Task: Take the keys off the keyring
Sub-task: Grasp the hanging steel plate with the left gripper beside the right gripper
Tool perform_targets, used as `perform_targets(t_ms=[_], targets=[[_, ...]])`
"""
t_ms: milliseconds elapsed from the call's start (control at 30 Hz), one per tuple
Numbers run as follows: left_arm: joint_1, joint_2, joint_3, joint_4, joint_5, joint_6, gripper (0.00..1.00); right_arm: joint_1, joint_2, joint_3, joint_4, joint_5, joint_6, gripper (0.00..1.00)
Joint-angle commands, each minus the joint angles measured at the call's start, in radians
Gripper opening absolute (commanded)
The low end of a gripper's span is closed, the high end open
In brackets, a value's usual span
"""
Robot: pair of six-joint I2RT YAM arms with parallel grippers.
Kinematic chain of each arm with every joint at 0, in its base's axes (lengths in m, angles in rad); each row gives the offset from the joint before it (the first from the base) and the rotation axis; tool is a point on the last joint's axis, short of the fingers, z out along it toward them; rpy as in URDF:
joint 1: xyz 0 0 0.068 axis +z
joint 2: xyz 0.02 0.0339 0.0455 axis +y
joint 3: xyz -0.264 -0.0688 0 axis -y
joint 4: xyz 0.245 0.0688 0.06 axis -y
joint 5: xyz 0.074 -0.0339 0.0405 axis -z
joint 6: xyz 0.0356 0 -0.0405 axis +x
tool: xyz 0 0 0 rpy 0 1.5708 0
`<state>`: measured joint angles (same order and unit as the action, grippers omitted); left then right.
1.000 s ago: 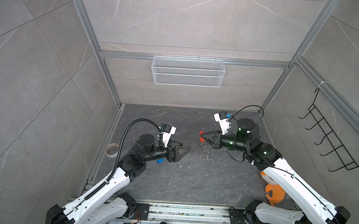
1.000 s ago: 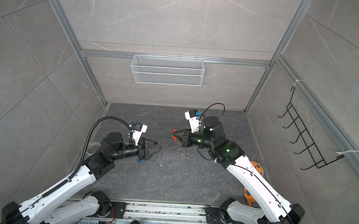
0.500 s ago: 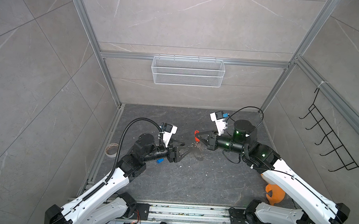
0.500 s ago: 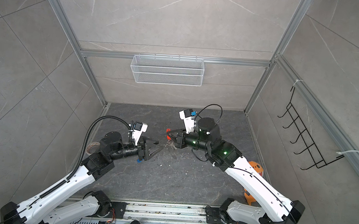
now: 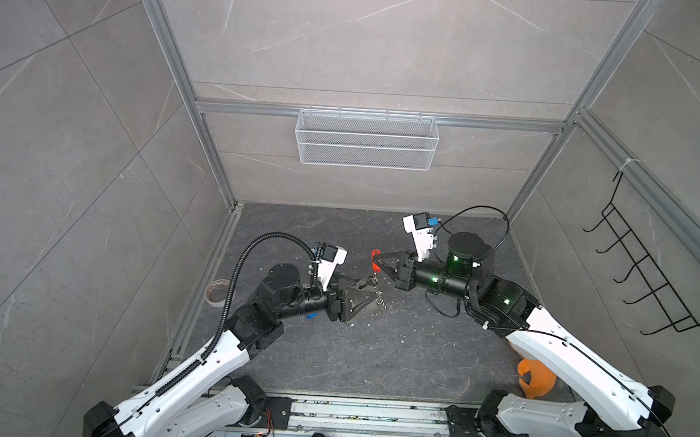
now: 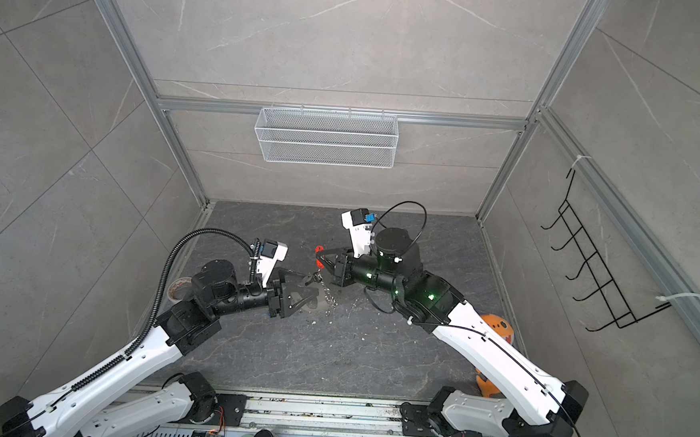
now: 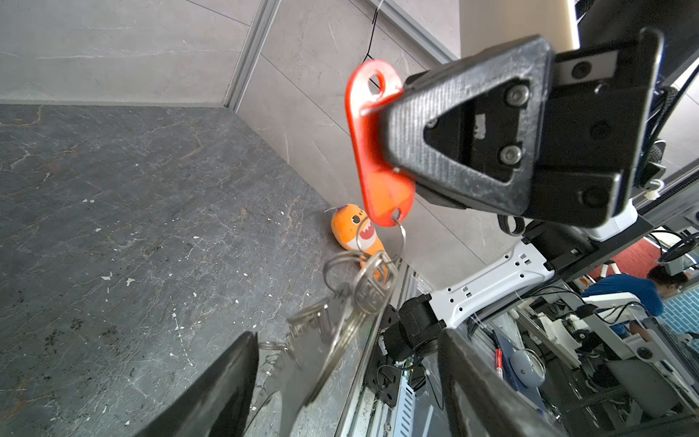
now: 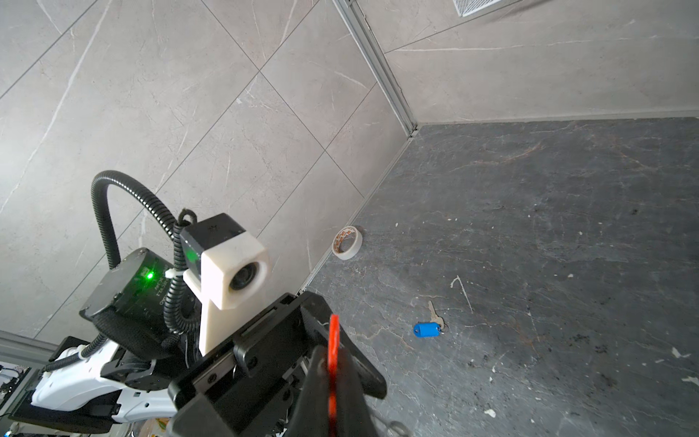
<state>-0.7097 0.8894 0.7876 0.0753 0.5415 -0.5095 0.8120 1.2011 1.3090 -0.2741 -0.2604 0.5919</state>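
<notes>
My right gripper is shut on the red key, held on edge above the floor. A thin ring at its lower end carries a bunch of silver keys, and the keyring's chain of small rings dangles below. My left gripper is open. The silver bunch hangs between its fingers without touching them. The blue key lies on the floor with a small silver key, under the left arm.
A tape roll sits by the left wall. An orange toy lies at the right wall, under the right arm. A wire basket hangs on the back wall and a black hook rack on the right wall.
My right gripper has carried the red key and its hanging bunch leftwards, up to the left gripper's open fingers. The left arm has hardly moved.
</notes>
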Motion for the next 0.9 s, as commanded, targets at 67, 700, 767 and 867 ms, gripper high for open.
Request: perform_targets(t_ms=[67,700,767,867], targets=[[-0.005,-0.017,0.002,-0.032,-0.041,0.032,0.72,0.024,0.002,0.037,0.075,0.048,0.036,0.00],[-0.005,-0.076,0.072,-0.176,-0.148,0.104,0.17,0.062,-0.004,0.073,0.011,0.090,0.000,0.00],[-0.005,-0.082,0.088,-0.200,-0.148,0.110,0.10,0.061,-0.005,0.073,0.000,0.085,-0.011,0.00],[-0.005,-0.090,0.118,-0.245,-0.158,0.124,0.02,0.062,-0.011,0.078,-0.026,0.078,-0.032,0.00]])
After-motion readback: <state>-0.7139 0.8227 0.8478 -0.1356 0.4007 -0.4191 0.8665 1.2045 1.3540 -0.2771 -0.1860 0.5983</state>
